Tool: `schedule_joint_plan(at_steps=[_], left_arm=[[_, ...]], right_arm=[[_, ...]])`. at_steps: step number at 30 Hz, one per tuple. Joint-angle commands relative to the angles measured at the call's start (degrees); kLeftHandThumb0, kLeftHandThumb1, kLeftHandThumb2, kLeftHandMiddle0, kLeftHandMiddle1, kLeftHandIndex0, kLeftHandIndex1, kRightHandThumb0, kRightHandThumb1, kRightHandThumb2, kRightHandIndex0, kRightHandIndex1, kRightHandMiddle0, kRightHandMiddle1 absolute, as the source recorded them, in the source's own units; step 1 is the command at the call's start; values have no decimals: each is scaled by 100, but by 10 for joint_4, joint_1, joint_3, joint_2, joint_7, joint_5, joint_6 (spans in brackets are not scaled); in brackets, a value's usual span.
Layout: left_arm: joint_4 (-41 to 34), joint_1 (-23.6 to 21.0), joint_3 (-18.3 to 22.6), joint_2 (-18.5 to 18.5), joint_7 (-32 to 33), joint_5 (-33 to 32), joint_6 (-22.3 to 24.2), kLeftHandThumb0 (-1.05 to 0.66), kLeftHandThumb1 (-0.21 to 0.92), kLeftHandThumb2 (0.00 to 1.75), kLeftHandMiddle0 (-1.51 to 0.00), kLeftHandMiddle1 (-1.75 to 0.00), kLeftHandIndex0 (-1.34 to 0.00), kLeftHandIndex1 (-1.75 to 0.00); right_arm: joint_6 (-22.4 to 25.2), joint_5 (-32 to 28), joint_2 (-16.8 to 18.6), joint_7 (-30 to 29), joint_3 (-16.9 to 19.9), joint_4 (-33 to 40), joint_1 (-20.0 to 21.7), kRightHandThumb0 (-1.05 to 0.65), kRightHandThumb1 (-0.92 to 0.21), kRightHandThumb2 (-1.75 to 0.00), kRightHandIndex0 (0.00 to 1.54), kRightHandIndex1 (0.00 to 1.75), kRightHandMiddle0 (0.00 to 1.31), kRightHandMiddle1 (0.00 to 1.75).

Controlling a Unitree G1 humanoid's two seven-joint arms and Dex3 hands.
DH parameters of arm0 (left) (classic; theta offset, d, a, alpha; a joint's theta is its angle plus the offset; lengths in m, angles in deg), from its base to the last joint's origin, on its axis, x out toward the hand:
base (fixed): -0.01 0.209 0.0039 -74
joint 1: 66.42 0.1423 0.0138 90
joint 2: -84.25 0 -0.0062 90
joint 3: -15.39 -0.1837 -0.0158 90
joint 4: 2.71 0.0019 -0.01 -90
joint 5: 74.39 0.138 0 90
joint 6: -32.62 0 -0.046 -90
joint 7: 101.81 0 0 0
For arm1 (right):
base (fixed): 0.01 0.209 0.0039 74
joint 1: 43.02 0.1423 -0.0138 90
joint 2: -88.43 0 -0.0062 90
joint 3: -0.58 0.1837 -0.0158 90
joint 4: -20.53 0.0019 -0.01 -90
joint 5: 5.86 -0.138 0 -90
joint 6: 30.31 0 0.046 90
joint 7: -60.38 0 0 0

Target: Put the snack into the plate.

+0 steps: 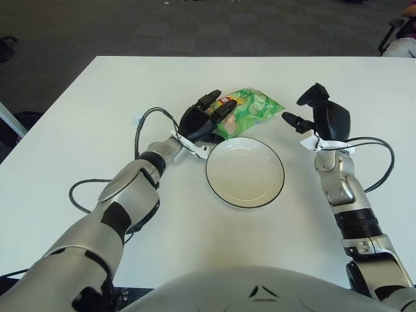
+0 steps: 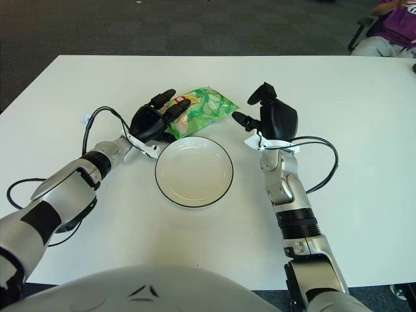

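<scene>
Nearest you sits the white plate [image 1: 244,171], bare on the table [image 1: 78,117]. Just beyond its rim, your left hand [image 1: 203,119] curls its fingers around the green snack bag [image 1: 248,110]. Your right hand [image 1: 323,116] shows right of it, fingers loosely apart, holding nothing.

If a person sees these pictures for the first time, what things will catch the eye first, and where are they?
The bright green snack bag stands out most, lying on the white table just beyond the plate. The left hand is at the bag's left end, its dark fingers laid on the wrapper. The plate holds nothing yet, and the right hand shows raised to the right of the bag, holding nothing.
</scene>
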Motion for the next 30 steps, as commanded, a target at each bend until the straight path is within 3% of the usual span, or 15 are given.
schedule_joint_plan(at_steps=[1, 2, 3, 5, 6, 9, 15, 16, 18, 21, 30], left_arm=[[10, -6, -13, -2, -7, 12, 13, -63, 86, 0, -64, -9, -54, -9], [11, -7, -17, -4, -1, 17, 23, -62, 86, 0, -67, -10, -55, -10], [12, -7, -21, -5, 4, 20, 31, -58, 85, 0, -67, -24, -58, -17], [13, -8, -28, -8, 12, 25, 44, -44, 84, 0, -56, -81, -57, -55], [14, -9, -30, -10, 15, 26, 51, -40, 84, 0, -53, -98, -54, -69], [18, -9, -33, -15, 13, 26, 61, -13, 90, 8, -58, -126, -59, -94], [20, -10, -32, -18, 6, 22, 62, -2, 90, 20, -54, -142, -52, -117], [20, -10, -33, -18, 6, 22, 62, -1, 87, 27, -53, -144, -51, -120], [20, -10, -34, -18, 10, 23, 61, 0, 74, 56, -50, -154, -45, -135], [20, -10, -37, -17, 17, 25, 58, 0, 64, 79, -47, -163, -39, -148], [21, -10, -39, -15, 23, 24, 54, 0, 56, 96, -47, -170, -34, -159]], right_arm=[[4, 9, 1, -5, -1, 9, 2, -35, -92, -38, 71, 35, 34, 159], [4, 10, 1, -5, -1, 10, 2, -35, -92, -38, 71, 35, 34, 159], [4, 10, 1, -5, -2, 10, 1, -35, -92, -38, 71, 35, 34, 159], [5, 10, 2, -5, -2, 11, 1, -35, -92, -38, 71, 35, 34, 159], [5, 10, 2, -5, -2, 11, 1, -35, -92, -38, 71, 35, 34, 159], [6, 11, 2, -5, -3, 11, 2, -35, -92, -38, 71, 35, 34, 159], [7, 11, 3, -6, -4, 11, 2, -35, -92, -38, 71, 35, 34, 159], [7, 11, 3, -6, -5, 11, 2, -35, -92, -38, 71, 35, 34, 159], [8, 11, 3, -6, -5, 11, 2, -35, -92, -38, 71, 35, 34, 159], [8, 11, 3, -7, -5, 10, 3, -35, -92, -38, 71, 35, 34, 159], [9, 11, 4, -7, -7, 8, 5, -35, -92, -38, 71, 35, 34, 159]])
